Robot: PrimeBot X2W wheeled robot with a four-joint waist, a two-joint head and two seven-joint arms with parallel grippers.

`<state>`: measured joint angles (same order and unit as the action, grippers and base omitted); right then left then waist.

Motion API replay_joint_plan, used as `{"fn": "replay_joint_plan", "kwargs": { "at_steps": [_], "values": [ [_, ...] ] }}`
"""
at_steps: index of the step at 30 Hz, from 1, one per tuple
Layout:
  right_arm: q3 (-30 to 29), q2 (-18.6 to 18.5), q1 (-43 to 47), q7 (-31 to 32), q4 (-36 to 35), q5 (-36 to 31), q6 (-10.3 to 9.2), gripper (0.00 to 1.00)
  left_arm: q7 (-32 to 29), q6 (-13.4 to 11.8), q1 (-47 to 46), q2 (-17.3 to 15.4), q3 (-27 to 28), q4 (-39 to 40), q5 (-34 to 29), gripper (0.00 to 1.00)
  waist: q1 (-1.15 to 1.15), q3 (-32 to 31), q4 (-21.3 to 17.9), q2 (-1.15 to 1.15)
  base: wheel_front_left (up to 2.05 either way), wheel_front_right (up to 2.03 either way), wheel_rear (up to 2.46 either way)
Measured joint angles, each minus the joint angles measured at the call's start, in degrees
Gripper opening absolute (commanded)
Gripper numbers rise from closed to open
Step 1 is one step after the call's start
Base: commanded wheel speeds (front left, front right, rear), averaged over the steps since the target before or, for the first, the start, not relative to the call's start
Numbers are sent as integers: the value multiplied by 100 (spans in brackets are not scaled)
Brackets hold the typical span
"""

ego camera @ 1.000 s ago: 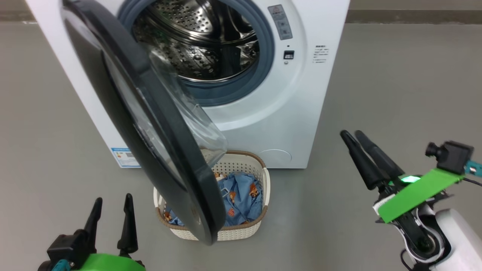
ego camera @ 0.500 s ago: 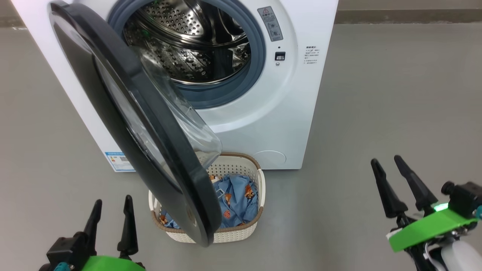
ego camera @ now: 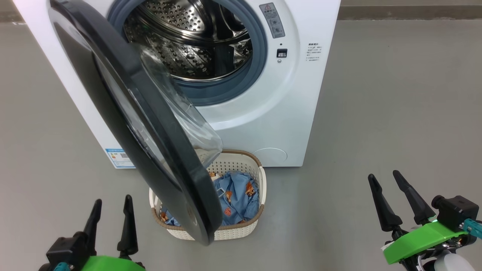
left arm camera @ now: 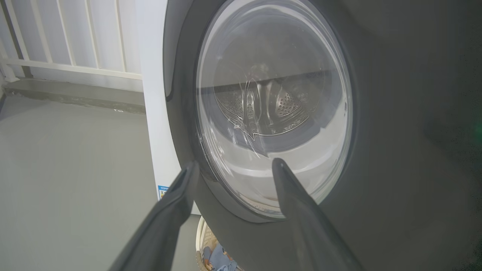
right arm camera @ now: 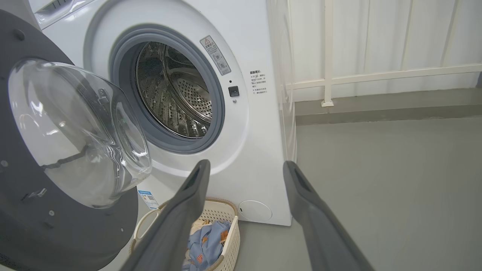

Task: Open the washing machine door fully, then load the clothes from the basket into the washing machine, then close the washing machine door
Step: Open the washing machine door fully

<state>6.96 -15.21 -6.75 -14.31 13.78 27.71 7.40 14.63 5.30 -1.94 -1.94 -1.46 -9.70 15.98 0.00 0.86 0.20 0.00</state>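
The white washing machine (ego camera: 290, 94) stands ahead with its steel drum (ego camera: 188, 41) exposed. Its round black door (ego camera: 124, 113) hangs partly open, swung out over the cream basket (ego camera: 260, 195) on the floor in front. Light blue printed clothes (ego camera: 235, 199) lie in the basket, half hidden by the door. My left gripper (ego camera: 113, 201) is open at the lower left, just short of the door's outer face (left arm camera: 395, 131), holding nothing. My right gripper (ego camera: 384, 176) is open at the lower right, well clear of the machine. In the right wrist view the door's glass bowl (right arm camera: 75, 131), basket (right arm camera: 226, 226) and clothes (right arm camera: 207, 244) show.
Grey floor (ego camera: 395, 94) spreads around the machine, with wide room to the right. A low ledge and white railing (right arm camera: 376, 75) run behind the machine. A blue label (ego camera: 120, 158) sits on the machine's lower left corner.
My right arm has pulled back and down from beside the machine toward the lower right, fingers staying open. The left gripper and the door have held still; the camera shifted a little.
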Motion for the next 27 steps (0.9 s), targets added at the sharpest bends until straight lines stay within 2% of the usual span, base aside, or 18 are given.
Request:
{"fn": "replay_joint_plan", "kwargs": {
  "at_steps": [25, 27],
  "values": [
    [-58, 89, -1, 0, 13, -214, 0, 100, 0, 1, -1, 0, 27, 0, -1, 100, 0, -15, 43, 0, 0, 0, 0],
    [-59, 98, -1, 0, 14, -215, 0, 100, 0, 1, -1, 0, 26, 9, -1, 32, 0, -17, 44, 0, 0, 0, 0]
  ]
}}
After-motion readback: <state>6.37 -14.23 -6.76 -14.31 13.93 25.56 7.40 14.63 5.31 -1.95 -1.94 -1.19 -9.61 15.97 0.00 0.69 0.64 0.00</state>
